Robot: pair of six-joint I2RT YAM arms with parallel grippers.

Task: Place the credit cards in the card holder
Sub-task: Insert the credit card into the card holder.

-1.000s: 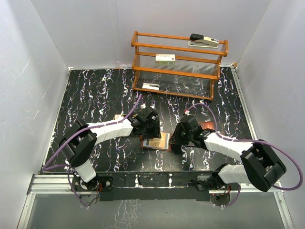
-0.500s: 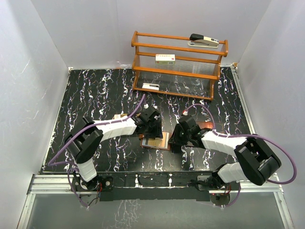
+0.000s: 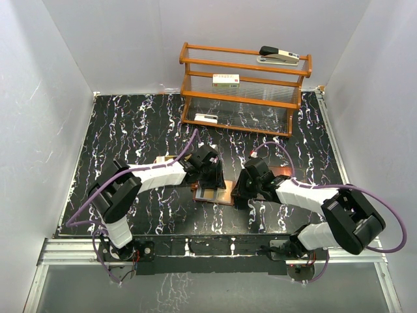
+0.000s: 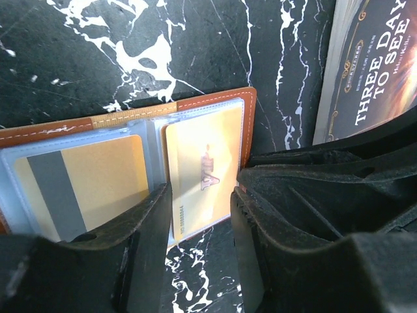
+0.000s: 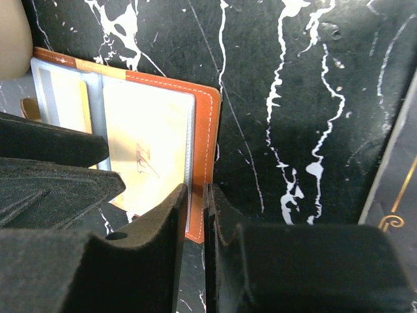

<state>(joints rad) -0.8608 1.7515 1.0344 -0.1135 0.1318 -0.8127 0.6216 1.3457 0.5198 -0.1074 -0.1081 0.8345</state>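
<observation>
Card holder [image 3: 214,193] of stitched brown leather lay open on marbled desk [image 3: 130,130]; left pincer [image 4: 201,195], half-open, straddled gold card [image 4: 205,173]; right pincer [image 5: 197,195] pinched the leather edge.

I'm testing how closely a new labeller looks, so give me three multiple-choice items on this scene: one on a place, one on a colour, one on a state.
1. Where is the stapler? A. top shelf of the rack; B. middle shelf; C. bottom shelf.
2. What colour are the cards in the wallet? A. blue; B. gold; C. white.
3. How does the wallet lie? A. folded shut; B. standing on edge; C. open flat.

Answers:
1. A, it rests on the highest shelf.
2. B, both show gold through the clear pockets.
3. C, its inner pockets face up.
</observation>
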